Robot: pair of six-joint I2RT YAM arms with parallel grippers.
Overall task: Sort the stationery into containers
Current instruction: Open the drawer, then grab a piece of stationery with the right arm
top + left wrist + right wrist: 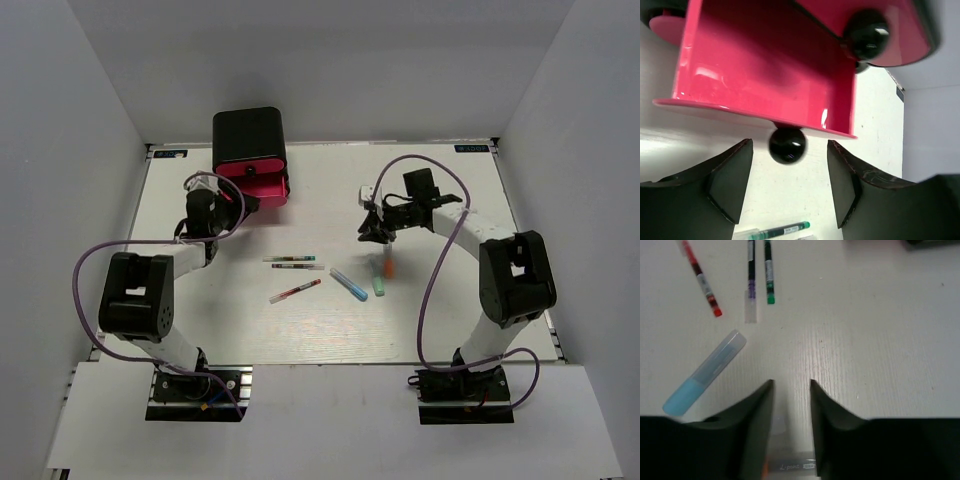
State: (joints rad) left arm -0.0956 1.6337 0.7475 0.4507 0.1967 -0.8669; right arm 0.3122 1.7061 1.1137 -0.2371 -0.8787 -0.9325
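Nearest the bases, mid-table (450, 310): red pen (295, 291) lying aslant. Just beyond it, two whitish pens (291, 260) side by side. To their right, blue marker (348, 284) and green marker (379, 286) flat and apart. Orange marker (388, 266) sits just behind the green one.

Right gripper (791, 385) is over the orange marker. In the wrist view its jaws stand narrowly apart, with a labelled barrel showing low in the gap. We cannot tell whether the pads touch it or only straddle it.

Farther off, left side: left gripper (240, 204) is spread wide, one finger on each side of the black knob (787, 145) and clear of it. The knob belongs to the pink drawer (765, 75), which stands pulled out of the black cabinet (248, 133) at the far edge. Its tray shows nothing inside from here.

We judge the step to be lifting the orange marker and carrying it to the open drawer. To do it well:
- Centre the barrel between the pads and close squarely across it. A round, short body can roll or squirt out.
- Lift clear of the green marker beside it.
- Carry the marker well above the drawer's front lip and release it low inside.
- Keep the left arm out of the crossing path, with the drawer out far enough.
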